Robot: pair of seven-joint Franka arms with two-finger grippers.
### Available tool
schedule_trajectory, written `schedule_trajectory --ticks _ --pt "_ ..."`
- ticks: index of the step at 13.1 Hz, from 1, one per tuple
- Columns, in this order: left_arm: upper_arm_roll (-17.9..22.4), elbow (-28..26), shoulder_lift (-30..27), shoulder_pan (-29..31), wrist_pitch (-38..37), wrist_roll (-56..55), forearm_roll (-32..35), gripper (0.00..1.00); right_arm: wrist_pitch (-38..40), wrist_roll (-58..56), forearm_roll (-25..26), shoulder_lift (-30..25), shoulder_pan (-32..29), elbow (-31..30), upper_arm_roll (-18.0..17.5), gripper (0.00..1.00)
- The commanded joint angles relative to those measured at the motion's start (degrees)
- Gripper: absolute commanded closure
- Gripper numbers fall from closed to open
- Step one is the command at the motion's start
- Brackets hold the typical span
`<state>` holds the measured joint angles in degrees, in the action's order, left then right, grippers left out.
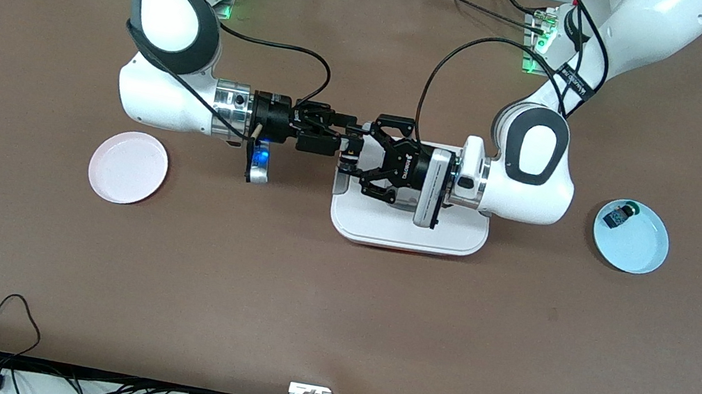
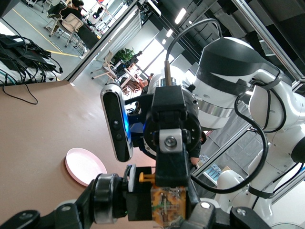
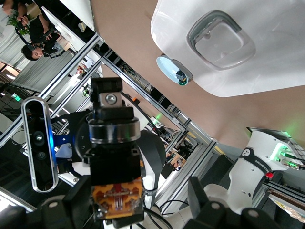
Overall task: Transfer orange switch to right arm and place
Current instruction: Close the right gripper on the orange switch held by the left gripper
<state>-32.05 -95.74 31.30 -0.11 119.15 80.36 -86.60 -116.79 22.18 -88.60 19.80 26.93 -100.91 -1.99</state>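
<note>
Two grippers meet fingertip to fingertip above the white tray (image 1: 388, 231). Orange switch (image 2: 164, 206): small black block w/ orange face, pinched in left gripper (image 1: 349, 152), fingers held wide apart by it, over tray's edge toward the right arm's end. Both arms lie horizontal, wrists level. Right gripper (image 1: 342, 131) fingers set wide around the switch, grip not clear.
</note>
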Motion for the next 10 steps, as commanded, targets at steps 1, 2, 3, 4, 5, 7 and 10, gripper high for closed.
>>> schedule_trajectory --ticks 1,2,3,4,5,7,10 --pt "-0.1 0.1 -0.6 -0.1 -0.1 0.9 -1.9 0.48 -1.2 0.0 -1.5 -1.4 0.5 -1.6 0.1 0.19" --pt "-0.1 0.2 -0.6 -0.1 -0.1 0.9 -1.9 0.48 -1.0 0.1 -1.5 -1.4 0.4 -1.6 0.1 0.21" --pt "-0.1 0.2 -0.6 -0.1 -0.1 0.9 -1.9 0.49 -0.7 0.1 -1.4 -1.3 0.1 -1.3 0.1 0.21" --pt "-0.1 0.2 -0.6 -0.1 0.0 0.9 -1.9 0.49 -0.5 0.8 -1.4 -1.3 0.1 -1.2 0.2 0.21" --pt "-0.1 0.2 -0.6 -0.1 0.0 0.9 -1.9 0.48 -0.5 1.2 -1.4 -1.3 0.1 -1.1 0.2 0.23" --pt "-0.1 0.3 -0.6 -0.1 0.0 0.8 -1.9 0.48 -0.7 1.2 -1.4 -1.3 0.1 -1.1 0.2 0.31" --pt "-0.1 0.3 -0.6 -0.1 0.0 0.8 -2.5 0.49 -0.9 1.2 -1.4 -1.3 0.1 -1.0 0.3 0.53"
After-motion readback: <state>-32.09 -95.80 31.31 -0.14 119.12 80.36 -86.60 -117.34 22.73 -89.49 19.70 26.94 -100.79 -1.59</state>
